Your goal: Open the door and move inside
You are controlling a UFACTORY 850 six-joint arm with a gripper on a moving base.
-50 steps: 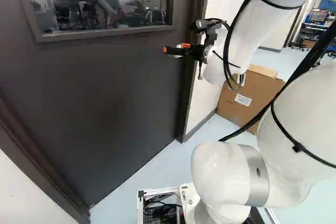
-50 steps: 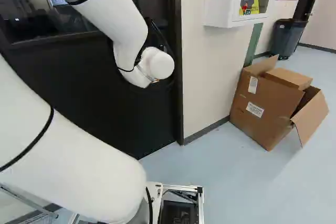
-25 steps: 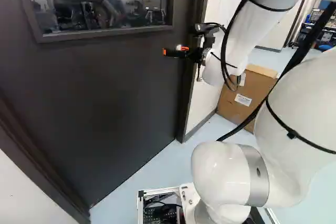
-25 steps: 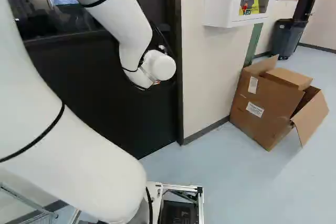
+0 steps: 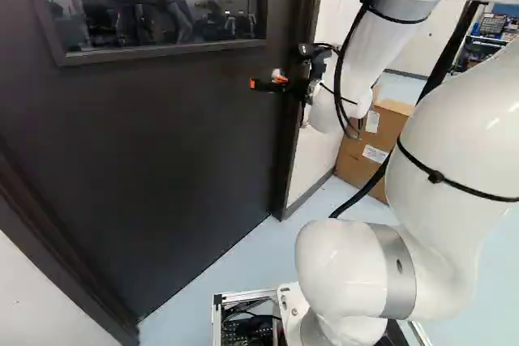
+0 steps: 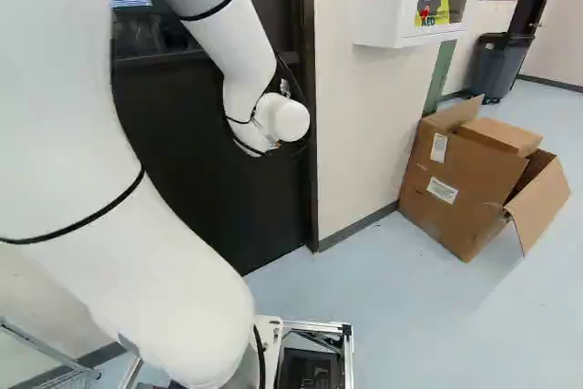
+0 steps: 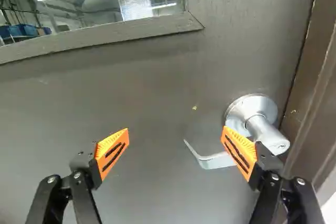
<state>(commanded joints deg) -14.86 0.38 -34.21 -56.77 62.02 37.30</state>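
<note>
I have my gripper (image 5: 267,81) up at the latch side of the dark door (image 5: 178,151), with the arm (image 5: 438,168) reaching in from the right of the left base view. The jaws stand wide apart, and I have nothing clamped between them. In the wrist view I see the silver door handle (image 7: 270,135) ahead of the gripper, close to the door frame (image 7: 315,87). One orange pad (image 7: 241,153) overlaps the handle in my view, and the lever's curved free end shows in the gap between the fingers. I can't tell whether that pad touches the metal. The other pad (image 7: 111,153) is well apart from the handle.

The door sits closed in its frame, the glass window (image 5: 154,10) above the gripper's level. To the right of the door in the right base view, I have a pale wall (image 6: 355,134) bearing a white cabinet (image 6: 392,6). An open cardboard box (image 6: 455,179) sits tilted on the floor (image 6: 419,325) beside that wall, and a dark bin (image 6: 501,66) stands farther back.
</note>
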